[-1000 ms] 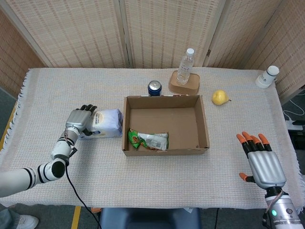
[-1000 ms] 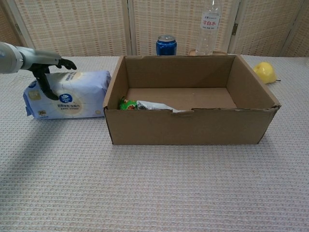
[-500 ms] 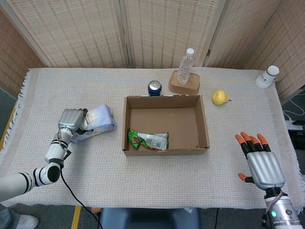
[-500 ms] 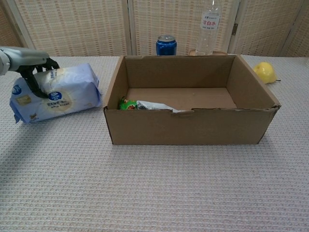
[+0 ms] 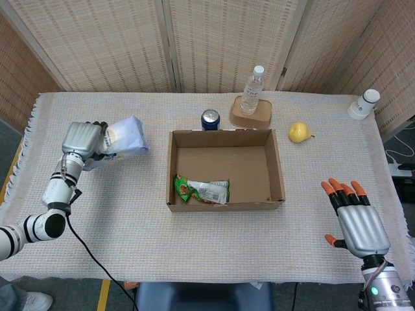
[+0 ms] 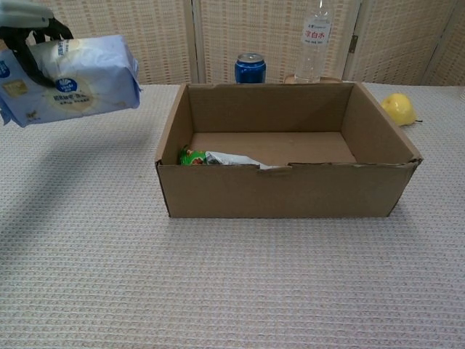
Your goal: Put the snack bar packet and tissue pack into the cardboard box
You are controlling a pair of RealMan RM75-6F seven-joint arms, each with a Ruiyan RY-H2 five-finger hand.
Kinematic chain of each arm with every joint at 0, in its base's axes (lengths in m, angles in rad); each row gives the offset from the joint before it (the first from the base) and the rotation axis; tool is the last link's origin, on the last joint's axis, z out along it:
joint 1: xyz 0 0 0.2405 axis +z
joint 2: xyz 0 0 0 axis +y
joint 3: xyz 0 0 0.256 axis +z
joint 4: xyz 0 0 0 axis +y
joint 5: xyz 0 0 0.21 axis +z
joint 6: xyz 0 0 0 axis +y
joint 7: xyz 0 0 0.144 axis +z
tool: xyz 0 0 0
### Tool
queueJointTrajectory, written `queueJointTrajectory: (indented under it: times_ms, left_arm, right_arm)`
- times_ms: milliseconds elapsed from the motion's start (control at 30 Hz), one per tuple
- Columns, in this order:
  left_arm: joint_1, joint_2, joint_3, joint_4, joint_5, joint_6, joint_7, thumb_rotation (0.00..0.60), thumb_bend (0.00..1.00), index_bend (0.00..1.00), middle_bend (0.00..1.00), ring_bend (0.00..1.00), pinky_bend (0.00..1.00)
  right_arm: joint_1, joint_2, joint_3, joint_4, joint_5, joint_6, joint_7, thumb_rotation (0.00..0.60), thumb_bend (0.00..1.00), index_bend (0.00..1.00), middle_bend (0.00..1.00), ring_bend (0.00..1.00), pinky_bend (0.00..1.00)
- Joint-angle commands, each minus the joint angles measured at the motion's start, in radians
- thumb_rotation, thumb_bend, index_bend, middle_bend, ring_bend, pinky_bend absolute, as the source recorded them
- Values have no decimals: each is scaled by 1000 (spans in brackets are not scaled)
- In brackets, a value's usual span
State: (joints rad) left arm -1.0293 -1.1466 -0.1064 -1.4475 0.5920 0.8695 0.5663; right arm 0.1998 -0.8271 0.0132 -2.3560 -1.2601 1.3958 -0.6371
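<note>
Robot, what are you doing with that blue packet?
The left hand holds the tissue pack up in the air, to the left of the cardboard box. The snack bar packet already lies inside the box. The right hand is open and holds nothing, off to the box's right.

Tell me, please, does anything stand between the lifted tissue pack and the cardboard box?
Nothing visible does. The left hand holds the tissue pack in the air, left of the cardboard box; only bare tablecloth and the box's left wall lie between.
</note>
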Motion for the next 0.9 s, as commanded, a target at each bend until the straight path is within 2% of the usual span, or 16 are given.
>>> queueJointTrajectory:
  times_ms: [33, 133, 233, 267, 300, 400, 567, 733, 900]
  left_arm:
    - [-25, 27, -44, -39, 18, 47, 20, 600, 413, 787, 895, 807, 875]
    - [-46, 40, -77, -73, 25, 74, 33, 600, 413, 789, 897, 808, 876]
    - [-53, 42, -86, -82, 27, 79, 38, 600, 414, 791, 899, 810, 878]
    - [-66, 45, -102, -96, 31, 86, 44, 600, 414, 791, 899, 810, 879]
    - [-117, 44, -159, -154, 26, 103, 62, 600, 414, 792, 900, 811, 881]
    - [-184, 14, -214, -239, -77, 153, 130, 600, 416, 793, 905, 816, 886]
    - [-271, -80, -249, -301, -111, 207, 197, 600, 422, 795, 911, 823, 893]
    - [-325, -194, -279, -303, -146, 263, 203, 600, 422, 795, 912, 822, 894]
    - [-330, -306, -258, -286, -140, 331, 192, 600, 421, 795, 912, 822, 894]
  right_arm:
    - [-1, 1, -1, 0, -2, 0, 2, 600, 16, 65, 42, 0, 0]
    - [0, 1, -1, 0, -3, -2, 1, 600, 16, 65, 42, 0, 0]
    - [0, 1, -1, 0, -2, -2, 1, 600, 16, 65, 42, 0, 0]
    - [0, 1, -2, 0, -2, -3, 1, 600, 16, 65, 42, 0, 0]
    - [1, 0, -2, 0, -1, -5, -1, 600, 15, 65, 42, 0, 0]
    - [1, -1, -2, 0, 1, -5, -3, 600, 15, 65, 42, 0, 0]
    - [-2, -2, -6, 0, -9, -3, -5, 600, 16, 65, 42, 0, 0]
    - [-6, 1, -7, 0, -19, 3, 2, 600, 15, 65, 42, 0, 0]
    - [-9, 10, -4, 0, -21, 6, 15, 600, 16, 64, 42, 0, 0]
